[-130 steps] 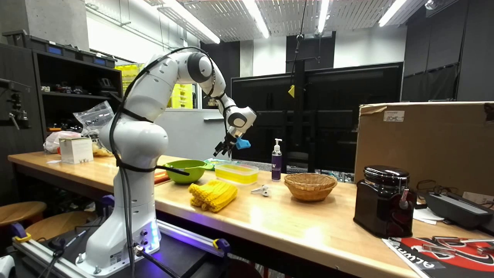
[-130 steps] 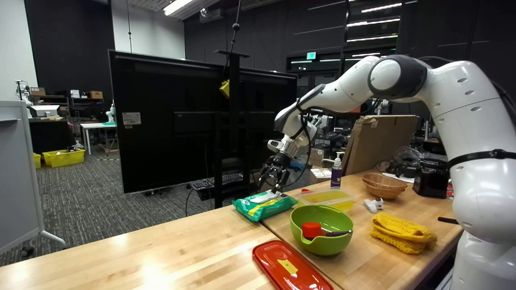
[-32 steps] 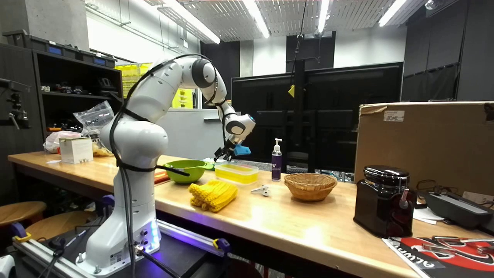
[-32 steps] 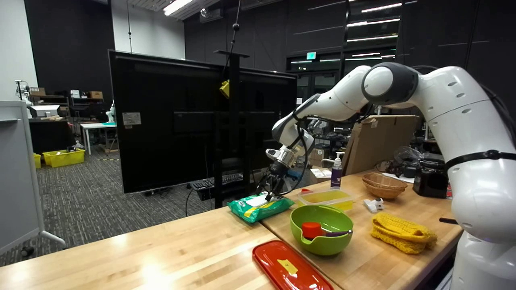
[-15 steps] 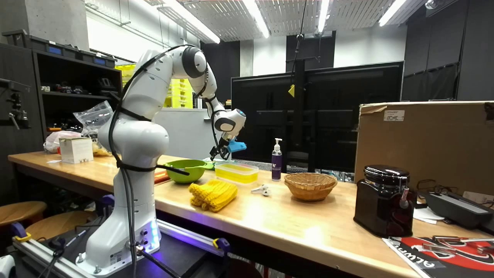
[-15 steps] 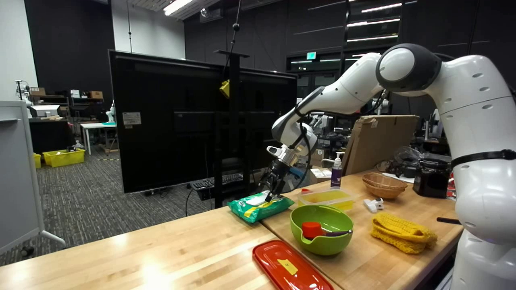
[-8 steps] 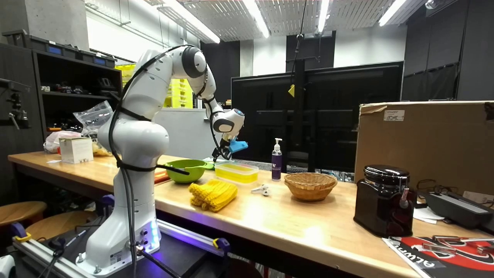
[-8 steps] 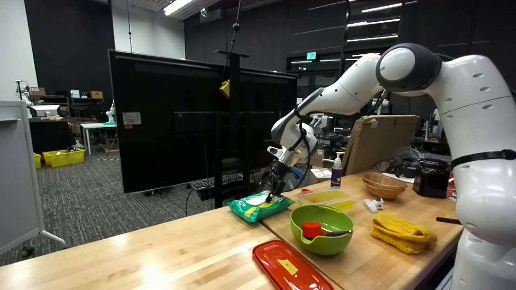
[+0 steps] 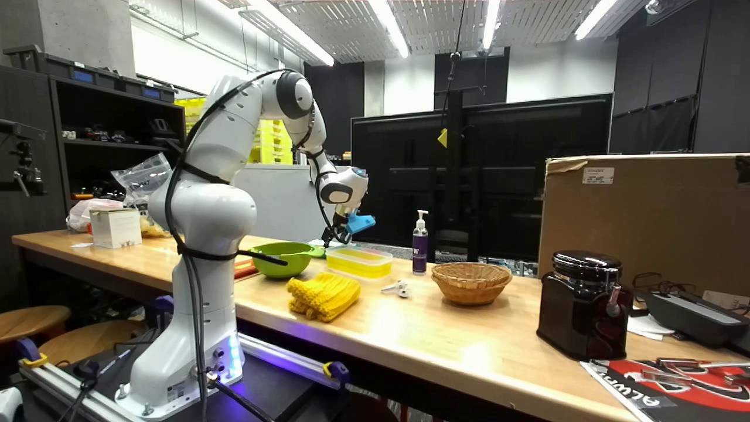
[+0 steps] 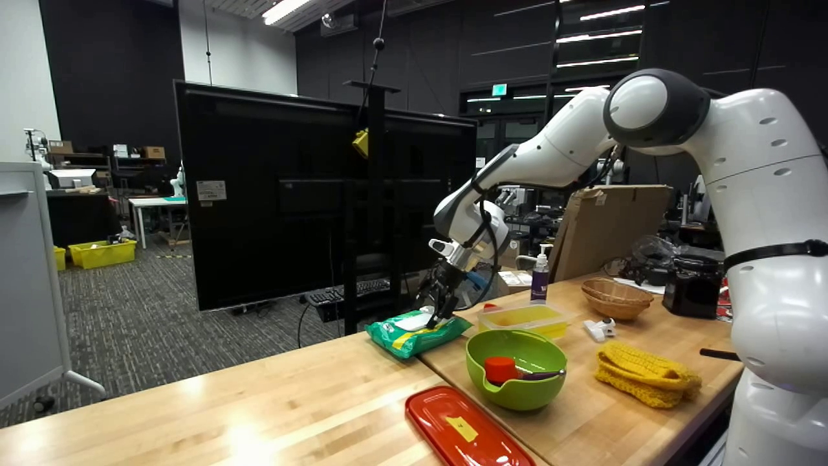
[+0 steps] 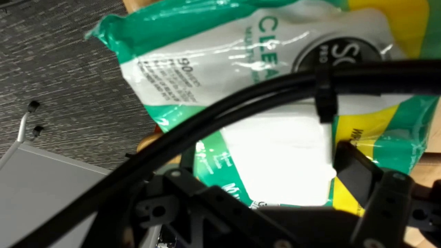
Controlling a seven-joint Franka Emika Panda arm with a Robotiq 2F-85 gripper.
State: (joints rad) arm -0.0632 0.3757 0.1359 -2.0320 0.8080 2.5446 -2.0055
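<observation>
A green, white and yellow pack of wipes [image 10: 401, 343] lies flat at the far edge of the wooden table. Its white lid [image 11: 282, 155] lies down and looks washed out by glare. My black gripper [image 11: 266, 153] stands open over the pack, tilted, its two fingers spread to either side of the lid. The right-hand finger [image 11: 358, 175] in the wrist view sits close against the lid's small tab; whether they touch I cannot tell. On the left the other finger [image 11: 187, 158] is partly behind a cable. In an exterior view the gripper [image 10: 428, 312] comes down onto the pack.
Beside the pack are a clear yellow container [image 10: 550, 330] and a green bowl [image 10: 527, 395] with a red-topped item. A red lid [image 10: 440, 414], yellow knit cloth [image 9: 322, 299], pump bottle [image 9: 419, 252] and wicker basket [image 9: 469, 296] share the table. Behind stands a black screen [image 10: 272, 194].
Since the oldest frames my gripper has lowered onto the pack, which has shifted slightly. The elbow rose and the wrist tilted; over the last second the fingers moved only a little.
</observation>
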